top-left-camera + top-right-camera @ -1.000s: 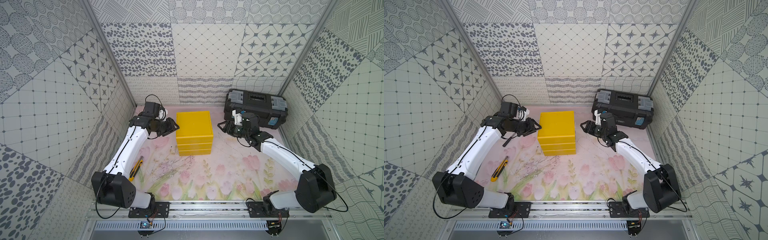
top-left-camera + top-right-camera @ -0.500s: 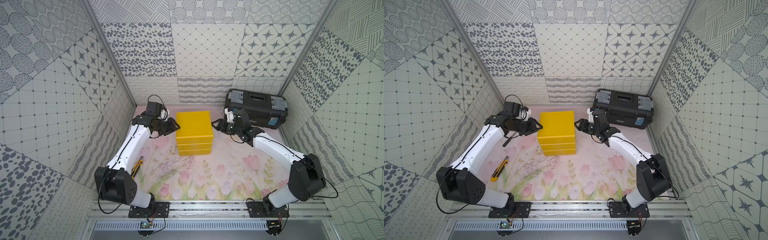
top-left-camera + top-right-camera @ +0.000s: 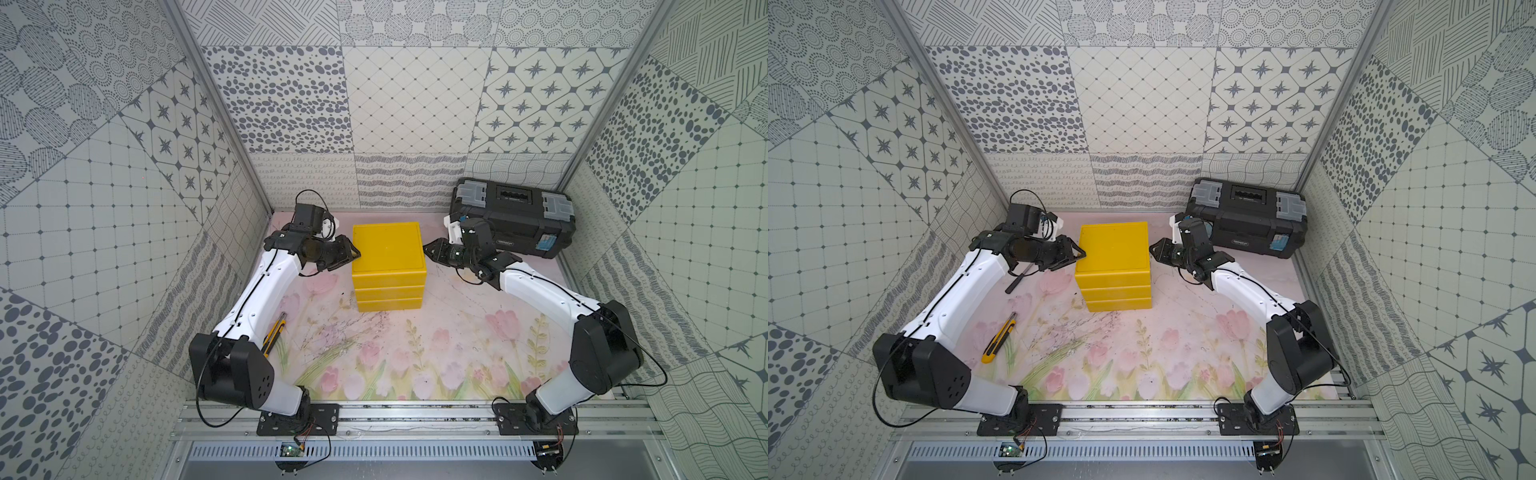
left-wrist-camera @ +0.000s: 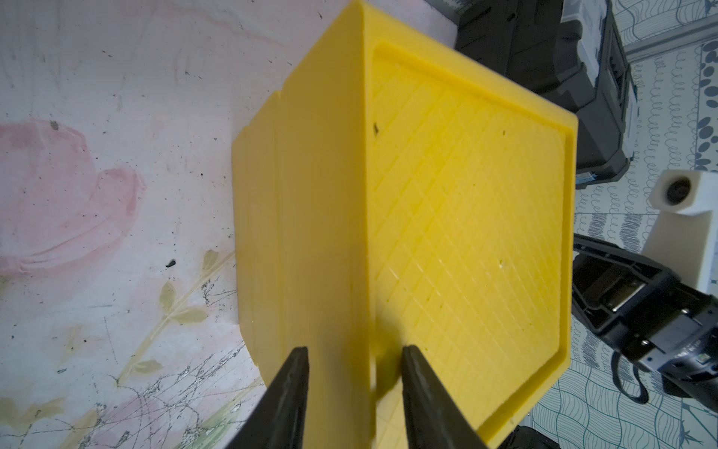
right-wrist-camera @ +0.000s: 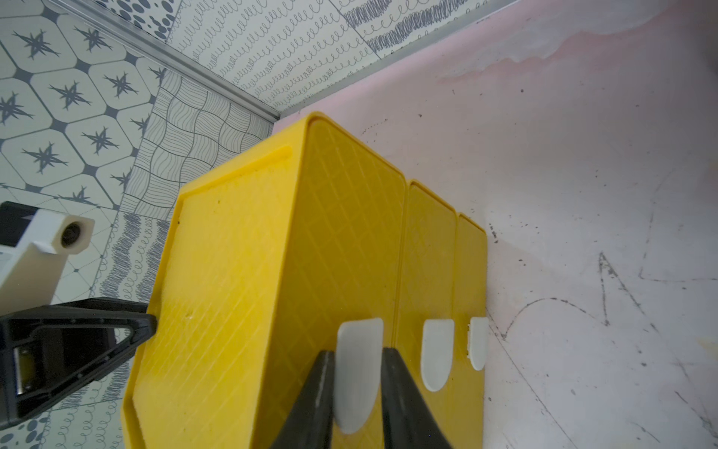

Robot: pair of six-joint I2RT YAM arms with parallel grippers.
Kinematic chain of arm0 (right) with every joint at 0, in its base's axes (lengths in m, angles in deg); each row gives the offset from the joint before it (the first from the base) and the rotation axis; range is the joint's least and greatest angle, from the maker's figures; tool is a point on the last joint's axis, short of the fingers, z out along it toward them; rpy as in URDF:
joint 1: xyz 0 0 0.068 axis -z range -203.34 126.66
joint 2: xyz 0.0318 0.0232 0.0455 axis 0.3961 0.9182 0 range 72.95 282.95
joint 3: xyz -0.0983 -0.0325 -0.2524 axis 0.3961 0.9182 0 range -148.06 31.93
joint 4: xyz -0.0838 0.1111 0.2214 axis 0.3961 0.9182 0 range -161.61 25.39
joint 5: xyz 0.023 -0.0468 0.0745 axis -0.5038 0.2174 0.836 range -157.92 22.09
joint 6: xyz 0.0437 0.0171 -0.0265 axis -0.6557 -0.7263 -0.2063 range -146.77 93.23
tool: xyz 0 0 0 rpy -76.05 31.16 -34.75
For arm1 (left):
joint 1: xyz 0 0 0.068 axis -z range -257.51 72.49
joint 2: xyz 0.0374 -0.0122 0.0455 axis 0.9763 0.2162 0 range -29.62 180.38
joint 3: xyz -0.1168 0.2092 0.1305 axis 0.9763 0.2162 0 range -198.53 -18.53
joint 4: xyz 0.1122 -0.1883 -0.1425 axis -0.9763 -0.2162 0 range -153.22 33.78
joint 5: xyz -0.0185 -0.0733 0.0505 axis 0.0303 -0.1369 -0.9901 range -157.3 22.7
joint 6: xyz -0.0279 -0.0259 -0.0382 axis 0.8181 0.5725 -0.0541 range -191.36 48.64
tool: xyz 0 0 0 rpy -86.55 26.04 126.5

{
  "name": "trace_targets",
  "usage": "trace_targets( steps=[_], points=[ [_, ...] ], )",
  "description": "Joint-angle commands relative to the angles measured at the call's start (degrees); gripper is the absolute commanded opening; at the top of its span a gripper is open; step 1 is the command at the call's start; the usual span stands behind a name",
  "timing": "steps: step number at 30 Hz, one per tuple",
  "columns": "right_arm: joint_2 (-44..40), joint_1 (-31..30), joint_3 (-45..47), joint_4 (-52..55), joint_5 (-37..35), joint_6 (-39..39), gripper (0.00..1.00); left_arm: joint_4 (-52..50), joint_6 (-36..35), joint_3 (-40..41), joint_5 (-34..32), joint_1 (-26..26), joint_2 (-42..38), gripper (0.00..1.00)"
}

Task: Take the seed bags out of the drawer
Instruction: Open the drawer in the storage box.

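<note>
The drawer (image 5: 349, 241) is the top one of a yellow three-drawer cube (image 3: 388, 249) (image 3: 1113, 249) and it sits closed. Its front faces my right arm and carries a white half-oval handle (image 5: 359, 373). My right gripper (image 5: 357, 352) (image 3: 426, 248) (image 3: 1152, 248) is shut on that handle, one finger on each side. On the opposite side, my left gripper (image 4: 353, 350) (image 3: 355, 254) (image 3: 1081, 252) pinches the cube's top edge, one finger on the side wall and one on the lid. The seed bags are hidden.
A black toolbox (image 3: 515, 224) (image 3: 1246, 224) with grey latches stands at the back right, just behind my right wrist. A yellow utility knife (image 3: 998, 340) lies on the floral mat at the front left. A thin black tool (image 3: 1017, 280) lies under my left arm. Patterned walls close in three sides.
My right arm has swung left to the cube's front and its jaws have closed on the top drawer's handle. My left gripper has settled onto the cube's top edge.
</note>
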Motion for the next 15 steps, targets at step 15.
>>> trace_targets(
  steps=[15],
  points=[
    [-7.55, 1.07, -1.67, 11.38, -9.85, 7.43, 0.0, -2.91, -3.22, -0.44, -3.42, -0.01, 0.93, 0.42]
  ],
)
